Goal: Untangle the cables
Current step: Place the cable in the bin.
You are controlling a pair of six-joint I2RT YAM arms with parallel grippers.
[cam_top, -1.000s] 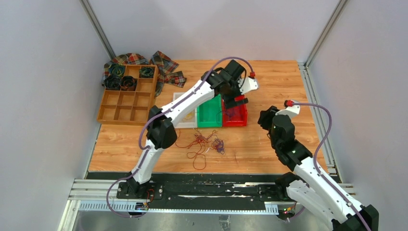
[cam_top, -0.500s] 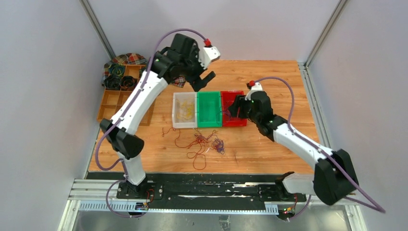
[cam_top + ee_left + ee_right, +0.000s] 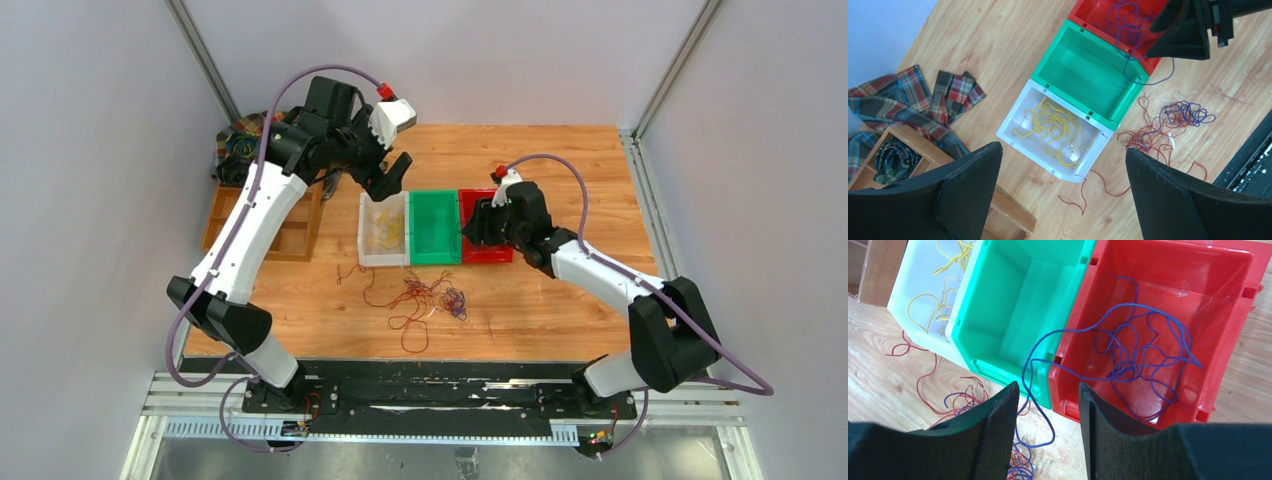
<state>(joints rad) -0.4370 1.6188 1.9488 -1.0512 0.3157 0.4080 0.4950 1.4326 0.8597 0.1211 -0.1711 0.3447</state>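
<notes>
- Worktop [image 3: 560, 160]: wooden; three open bins stand touching in a row. The green bin [image 3: 435, 230] is in the middle, the white bin [image 3: 368, 250] at its 9 o'clock and the red bin [image 3: 1198, 280] at its 3 o'clock.
- Cables [image 3: 425, 300]: a loose clump of red-brown and purple loops lies on the worktop at 6 o'clock of the green bin, just apart from the row. Single red-brown strands trail toward 7 o'clock of the white bin.
- Yellow wires [image 3: 1050, 132]: these lie inside the white bin.
- Purple wires [image 3: 1143, 355]: a tangle sits in the red bin. One strand hangs out over the rim where the red and green bins meet and loops over the green bin's edge and back.
- Left arm [image 3: 250, 220]: the jaws are spread fully wide and hold nothing, raised above the white bin's 12 o'clock edge.
- Right arm [image 3: 600, 275]: the jaws are partly apart over the red bin's 9 o'clock edge. The trailing purple strand shows through the gap, not pinched.
- Wooden tray [image 3: 260, 225]: it stands at 9 o'clock of the white bin, with dark coiled rolls [image 3: 240, 165] in its far compartments.
- Plaid cloth [image 3: 908, 100]: it lies against the tray's 12 o'clock side.
</notes>
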